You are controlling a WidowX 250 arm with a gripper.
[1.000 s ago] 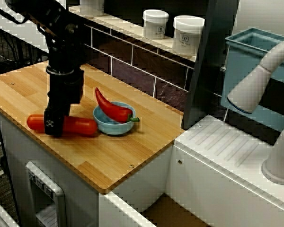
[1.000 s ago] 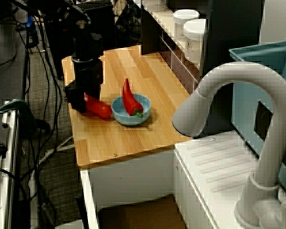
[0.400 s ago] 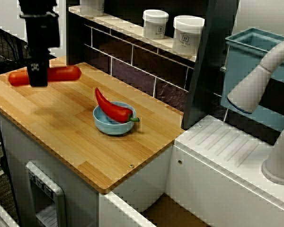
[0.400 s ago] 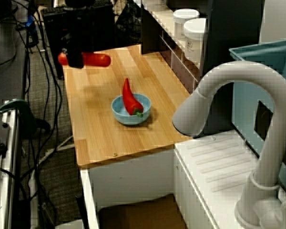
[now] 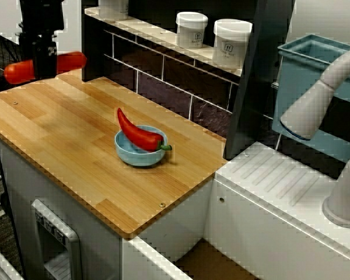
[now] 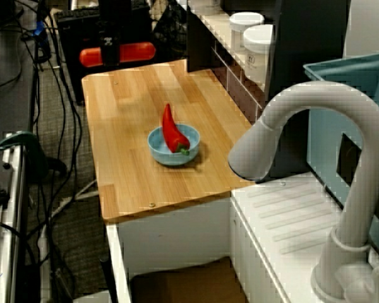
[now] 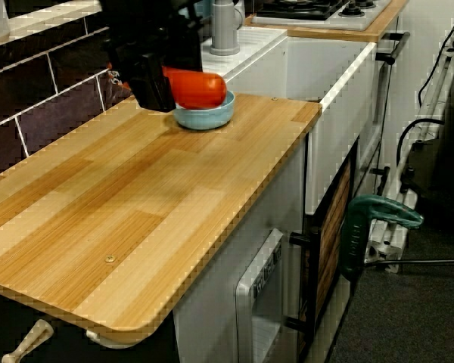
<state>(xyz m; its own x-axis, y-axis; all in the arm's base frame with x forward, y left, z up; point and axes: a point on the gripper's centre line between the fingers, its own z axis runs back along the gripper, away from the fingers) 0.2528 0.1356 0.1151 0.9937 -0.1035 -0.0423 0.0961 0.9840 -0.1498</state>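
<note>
**A:** Status, quick?

**B:** Jaws are clamped round the middle of the red sausage [image 5: 71, 60], with both ends poking out. It hangs in the air, clear of the bench [image 5: 64, 151]. It's well apart from the blue bowl [image 5: 123, 153], on the bowl's side away from the faucet [image 5: 315, 99].

**A:** Progress?

**B:** My read is that the pick is done, since the sausage is airborne and rests on nothing. Setting it down anywhere is not yet done. The bowl holds only the red chili pepper [image 5: 139, 133], whose tip sticks out past the rim.

**A:** Do the views disagree?

**B:** A bit. The view from the bench front and the view from the sink side both show bare bench between sausage and bowl. The view along the bench looks straight down that line, so the sausage overlaps the bowl and seems to touch it. It doesn't. The pepper doesn't show in that view either. But that view alone shows the stove [image 7: 318, 7] beyond the bowl.
</note>
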